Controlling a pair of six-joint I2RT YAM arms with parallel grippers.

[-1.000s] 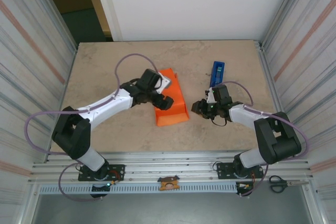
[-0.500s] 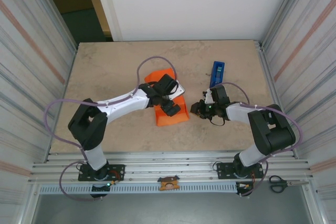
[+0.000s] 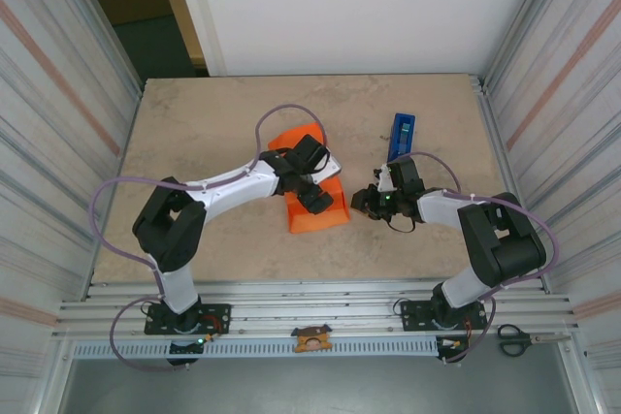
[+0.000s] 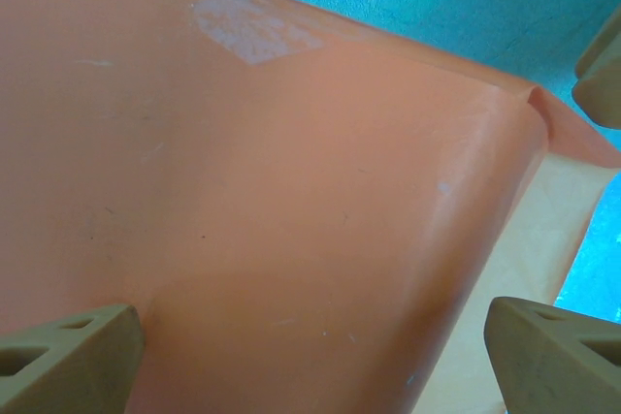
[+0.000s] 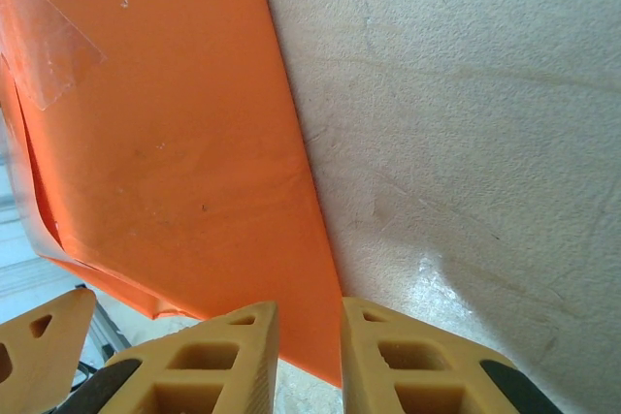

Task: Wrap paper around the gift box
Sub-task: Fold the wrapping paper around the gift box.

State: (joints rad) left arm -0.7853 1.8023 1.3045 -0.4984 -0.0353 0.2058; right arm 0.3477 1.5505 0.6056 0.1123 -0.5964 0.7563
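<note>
Paper (image 3: 312,221) lengthwise near-to-far, slightly tilted

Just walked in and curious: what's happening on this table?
Two robot arms are gift-wrapping. The orange paper lies folded into a bundle, clear tape on it. The left gripper hovers over it, fingers wide open. The right gripper sits at its right edge, fingers nearly together. A blue tape dispenser lies farther back.

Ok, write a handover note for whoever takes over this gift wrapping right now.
Left hand: open, over the folded paper.
Right hand: nearly closed at the paper's right edge; grip unclear.
Done: paper folded into a bundle with tape on it; box presumably inside.
Left: probably folding and taping the ends. Tape dispenser lies beyond the right hand.
</note>
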